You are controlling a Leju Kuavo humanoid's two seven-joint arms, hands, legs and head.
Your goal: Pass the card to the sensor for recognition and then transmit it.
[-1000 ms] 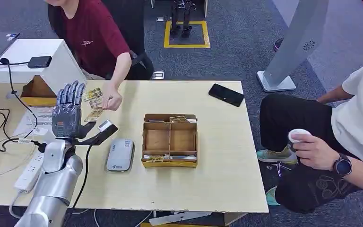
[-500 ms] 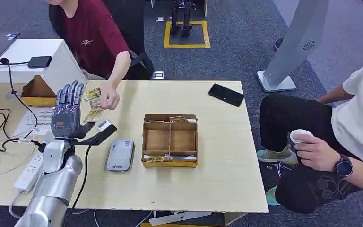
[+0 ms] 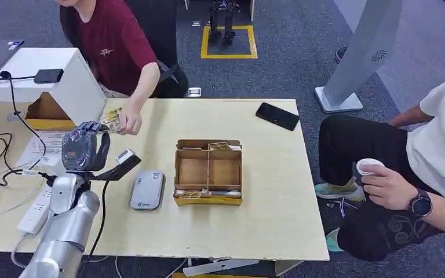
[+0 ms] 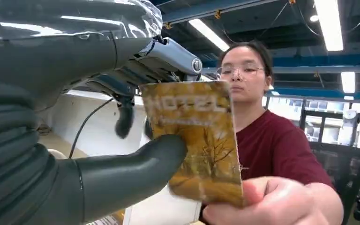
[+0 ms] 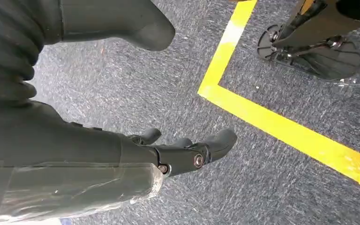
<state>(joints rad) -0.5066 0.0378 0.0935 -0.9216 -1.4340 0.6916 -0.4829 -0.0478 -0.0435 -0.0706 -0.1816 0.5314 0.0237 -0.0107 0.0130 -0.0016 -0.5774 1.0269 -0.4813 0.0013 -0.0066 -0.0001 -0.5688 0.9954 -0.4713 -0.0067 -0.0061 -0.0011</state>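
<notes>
Left arm is rising from the near edge of the counter (image 3: 208, 231). I'm seeing the left hand (image 3: 83, 149) with fingers curling over, thumb and fingers pinching the card (image 4: 194, 136); in the left wrist view the thick thumb is pressing the card's yellow face, fingers (image 4: 168, 56) folding down behind it. The card is standing roughly upright, well above the counter at its far left part.

Right hand (image 5: 187, 152) is hanging over grey carpet (image 5: 122, 93) beside a yellow floor line (image 5: 281, 126), fingers apart and slightly bent, grasping nothing.

Just right of the left arm, the grey sensor (image 3: 147, 189) is lying flat on the counter. Next to it a cardboard tray (image 3: 208, 171) with compartments is sitting, a few cards in its far and near slots.

Farther out, a person's hand (image 3: 128, 120) is gripping the same card at its other edge, touching it opposite the robot's fingers. A black phone (image 3: 277, 116) is lying near the far right corner. A second person is sitting at right, holding a cup (image 3: 367, 167).
</notes>
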